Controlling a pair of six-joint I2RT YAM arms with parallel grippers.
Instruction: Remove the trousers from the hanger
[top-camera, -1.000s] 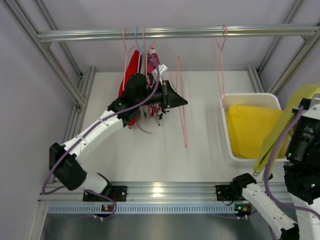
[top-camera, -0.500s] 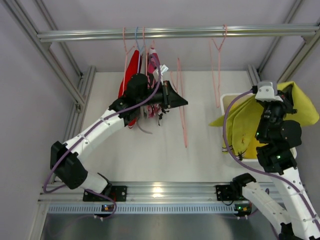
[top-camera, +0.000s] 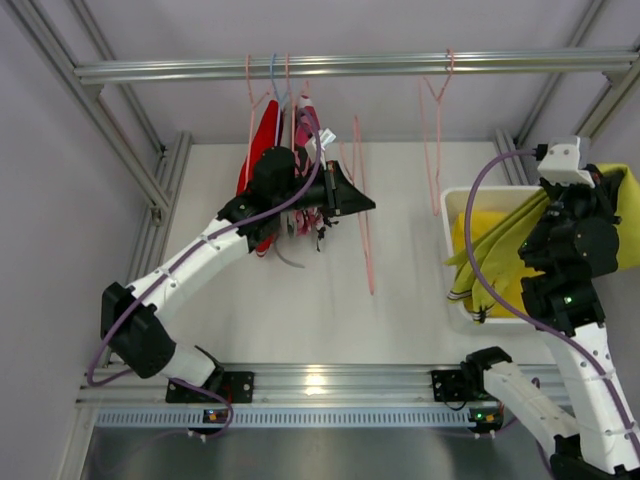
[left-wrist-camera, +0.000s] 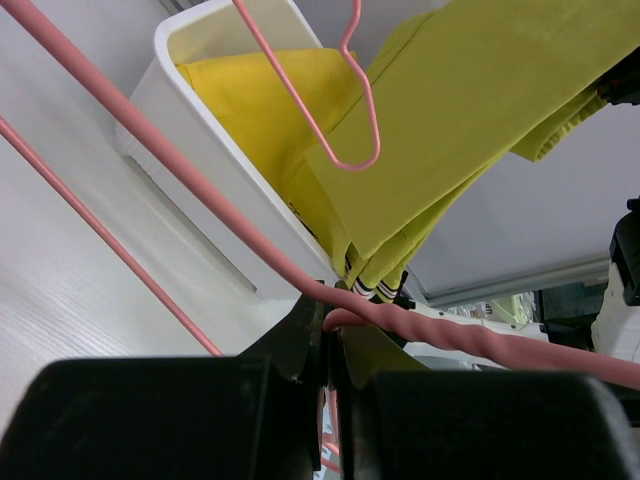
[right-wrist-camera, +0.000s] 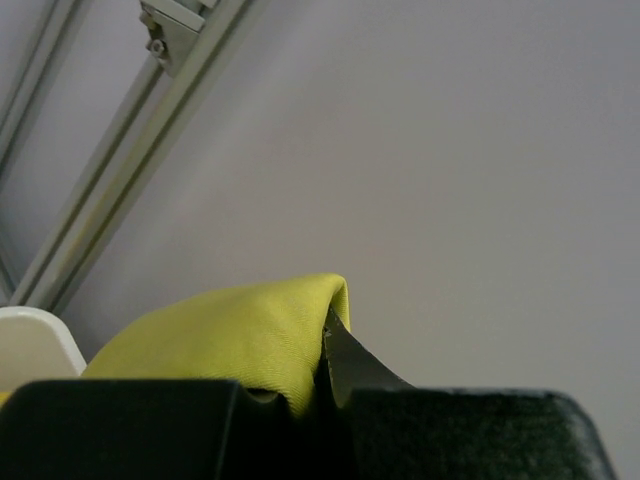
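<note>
My left gripper (top-camera: 365, 205) is shut on the wire of a bare pink hanger (top-camera: 366, 255), which hangs from the rail; the wrist view shows the wire pinched between the fingertips (left-wrist-camera: 335, 320). My right gripper (top-camera: 602, 195) is shut on the duller yellow-green trousers (top-camera: 500, 250) and holds them up over the white bin (top-camera: 490, 192), the cloth draping down into it. The fold shows between its jaws (right-wrist-camera: 230, 330). The bright yellow trousers (top-camera: 475, 225) lie folded inside the bin. Both trousers also show in the left wrist view: yellow-green (left-wrist-camera: 470, 110), bright yellow (left-wrist-camera: 260, 100).
A metal rail (top-camera: 350, 67) crosses the back. A red garment (top-camera: 262, 140) and a pink patterned garment (top-camera: 303, 130) hang from it at left, behind my left arm. Another bare pink hanger (top-camera: 437, 130) hangs beside the bin. Frame posts stand at both sides.
My right arm has swung left and down from the right edge with the yellow-green trousers, and now holds them over the bin. My left arm has not moved.
</note>
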